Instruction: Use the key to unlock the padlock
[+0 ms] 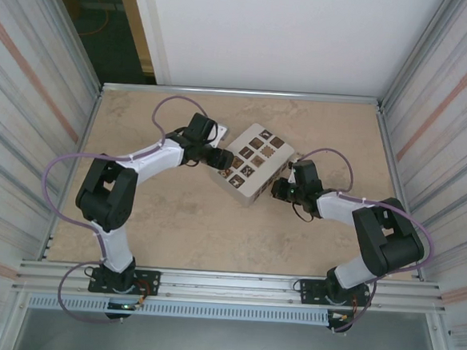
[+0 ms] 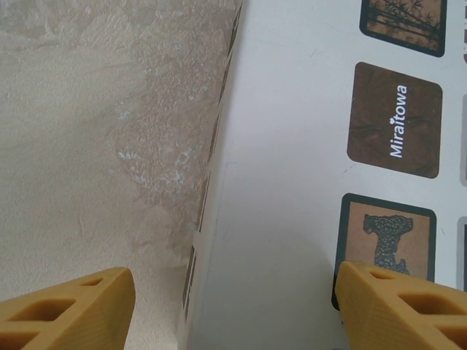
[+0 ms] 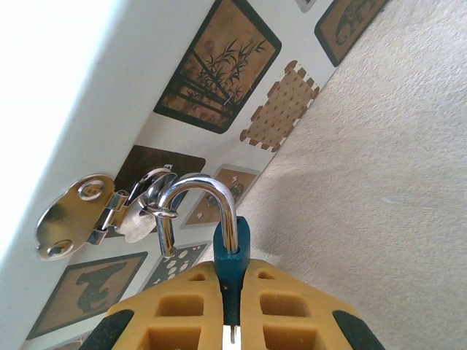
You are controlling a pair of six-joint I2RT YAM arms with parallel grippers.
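Your right pincer (image 3: 232, 281) is squeezed shut on the blue padlock (image 3: 235, 244), which hangs from the shiny latch (image 3: 95, 211) on the side of the white box (image 1: 254, 164). Your left pincer (image 2: 233, 292) sits wide open at the box's edge (holding nothing). One end of the lock's loop (image 3: 201, 186) looks free, so next I'd gently unhook it.

Box (image 1: 252, 167) on table (image 1: 190, 224); left hand (image 1: 217, 159) at its left, right hand (image 1: 280, 190) right; padlock (image 3: 233, 251) in hasp (image 3: 91, 217).
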